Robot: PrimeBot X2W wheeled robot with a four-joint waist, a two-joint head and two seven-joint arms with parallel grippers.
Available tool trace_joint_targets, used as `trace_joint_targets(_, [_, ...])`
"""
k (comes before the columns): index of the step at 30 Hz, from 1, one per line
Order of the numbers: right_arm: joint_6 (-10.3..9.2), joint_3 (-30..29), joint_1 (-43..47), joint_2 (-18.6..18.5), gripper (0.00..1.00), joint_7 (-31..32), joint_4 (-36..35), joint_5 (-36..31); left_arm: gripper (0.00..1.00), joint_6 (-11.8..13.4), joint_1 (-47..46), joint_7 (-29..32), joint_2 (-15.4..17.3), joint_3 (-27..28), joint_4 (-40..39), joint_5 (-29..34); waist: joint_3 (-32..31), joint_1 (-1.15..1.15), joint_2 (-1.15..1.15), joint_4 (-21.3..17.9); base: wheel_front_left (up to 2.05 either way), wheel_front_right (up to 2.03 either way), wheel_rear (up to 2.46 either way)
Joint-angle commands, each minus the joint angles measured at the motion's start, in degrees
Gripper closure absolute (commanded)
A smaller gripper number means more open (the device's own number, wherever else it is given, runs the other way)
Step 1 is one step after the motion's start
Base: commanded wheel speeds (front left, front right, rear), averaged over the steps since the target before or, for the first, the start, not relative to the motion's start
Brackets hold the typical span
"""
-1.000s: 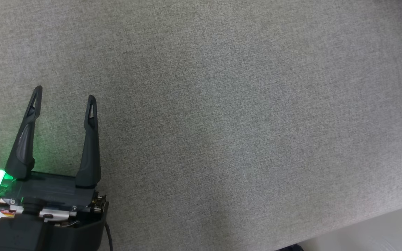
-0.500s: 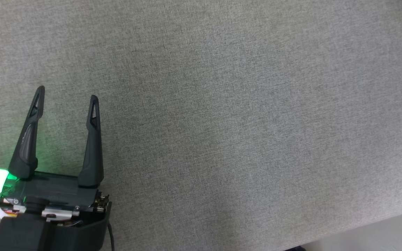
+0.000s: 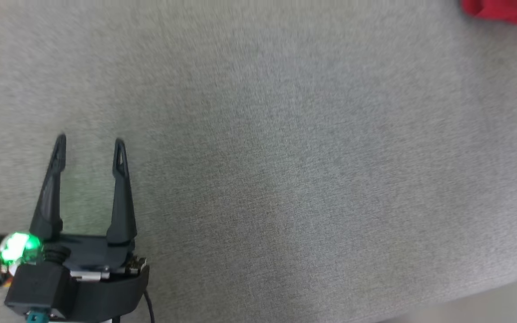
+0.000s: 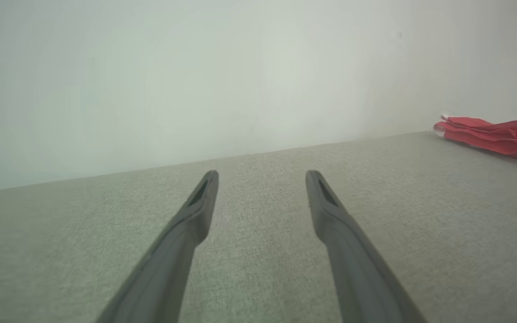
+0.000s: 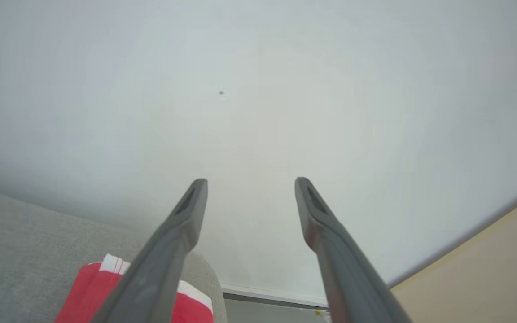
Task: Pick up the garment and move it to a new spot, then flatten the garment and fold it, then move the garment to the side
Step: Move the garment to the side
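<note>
- Garment (image 3: 505,11) of red cloth with a white band, lying flat and folded-looking at the far right corner of the grey fabric surface (image 3: 285,179). The head view shows its near edge at the top right.
- Just above the cloth hangs the right gripper (image 5: 250,181), its two dark fingers spread apart with nothing between them. In the right wrist view the garment (image 5: 83,296) lies below and to the left of its left finger. The fingers point past the cloth toward the pale wall (image 5: 240,89).
- Low over bare surface at the near left sits the left gripper (image 3: 89,140), fingers also spread and empty, well apart from the garment.
- From the left gripper (image 4: 262,175), the garment (image 4: 492,137) lies far ahead and off to the right. The right arm is clearly the nearer one.
- In the left wrist view the garment is a low, flat strip running across the view, white-trimmed end to the left. Its long axis appears to cross that gripper's line of sight. Its exact heading on the surface is hard to tell.
- Judged from this, the garment looks folded and set aside. Any further touch would fall to the right arm, reaching down and slightly left.
</note>
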Motion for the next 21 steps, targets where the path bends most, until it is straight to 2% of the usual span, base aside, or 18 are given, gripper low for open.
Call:
trace_joint_targets(1, [-0.14, -1.5, 4.0, 0.7, 0.00, 0.0, -2.7, -0.4, 0.00, 0.0, 1.8, -0.2, -0.6, 0.7, 1.1, -0.5, -6.4, 0.00, 0.01, 1.5, 0.00, 0.00, 0.00])
trace_joint_targets(11, [-0.14, -13.5, 25.7, 7.1, 0.00, 0.0, -21.7, -0.1, 0.00, -1.5, 8.1, -0.2, -4.2, 5.9, 8.2, -2.4, -17.4, 0.00, 0.01, 5.5, 0.00, 0.00, 0.00])
trace_joint_targets(13, [-0.14, -14.4, 28.1, 8.0, 0.00, 0.0, -23.2, -0.2, 0.00, -1.4, 8.6, -0.2, -4.5, 6.5, 8.7, -2.5, -18.2, 0.00, 0.01, 5.9, 0.00, 0.00, 0.00])
trace_joint_targets(17, [-0.14, -19.2, 36.0, 12.2, 0.00, 0.0, -27.5, -0.1, 0.00, -1.9, 10.7, -0.2, -5.3, 9.2, 10.1, -2.7, -20.5, 0.00, 0.01, 6.4, 0.00, 0.00, 0.00])
trace_joint_targets(21, [-0.14, -21.0, 42.2, 16.9, 0.00, 0.0, -30.0, -1.4, 0.00, -2.4, 12.1, -0.2, -5.7, 10.3, 11.6, -1.9, -22.2, 0.00, 0.01, 6.7, 0.00, 0.00, 0.00])
